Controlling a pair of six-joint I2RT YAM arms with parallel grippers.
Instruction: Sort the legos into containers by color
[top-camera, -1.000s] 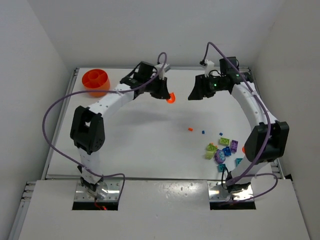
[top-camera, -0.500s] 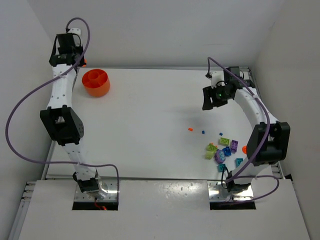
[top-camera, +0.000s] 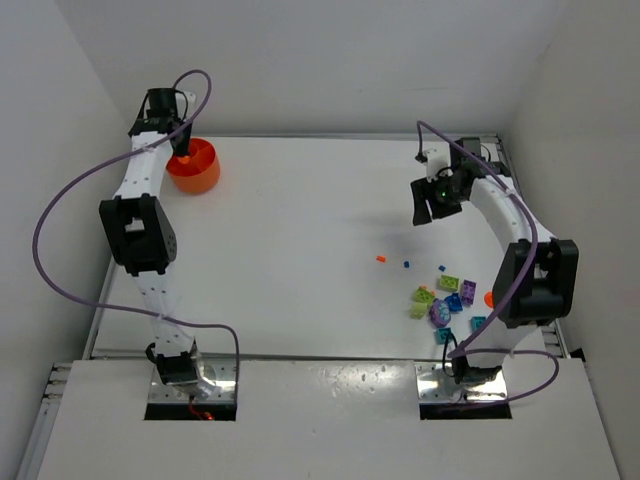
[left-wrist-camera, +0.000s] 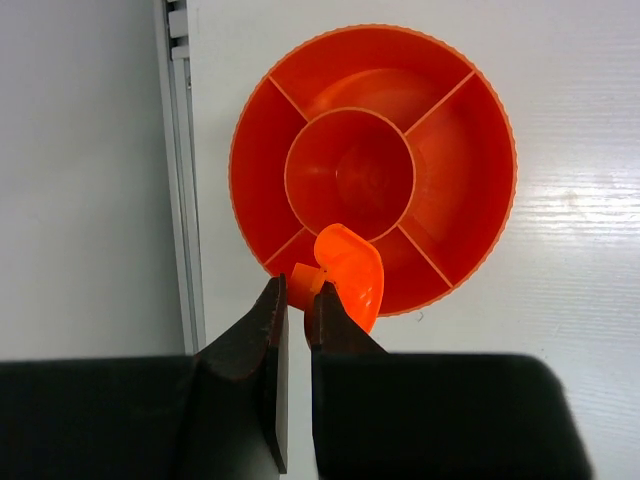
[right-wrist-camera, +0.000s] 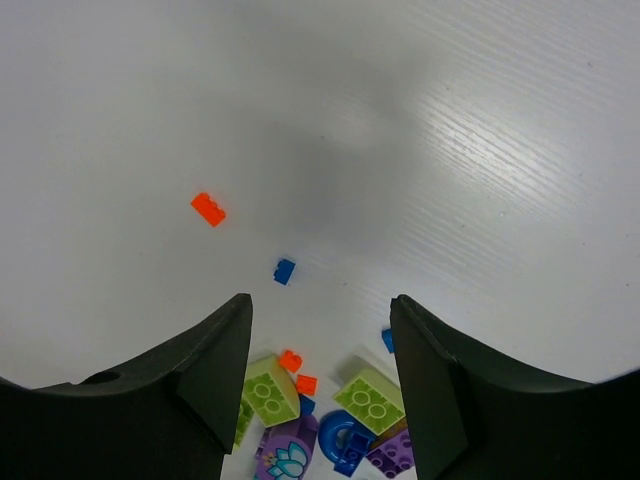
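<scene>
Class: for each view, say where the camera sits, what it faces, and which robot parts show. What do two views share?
Top external: high behind the bases, looking down on the table; both arms show.
Left wrist: above the orange bowl, looking straight down; left pincer shut on an orange piece.
Right wrist: angled down at the legos; open right pincer.
Shared: top and left wrist both show the bowl.

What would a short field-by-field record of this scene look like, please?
bowl: orange, round, divided, no bricks visible inside
left gripper: shut on orange curved piece, over the bowl's rim
right gripper: open, empty, above the table
lego pile: mixed colours, right near part of table
loose bits: orange brick, blue bit
</scene>
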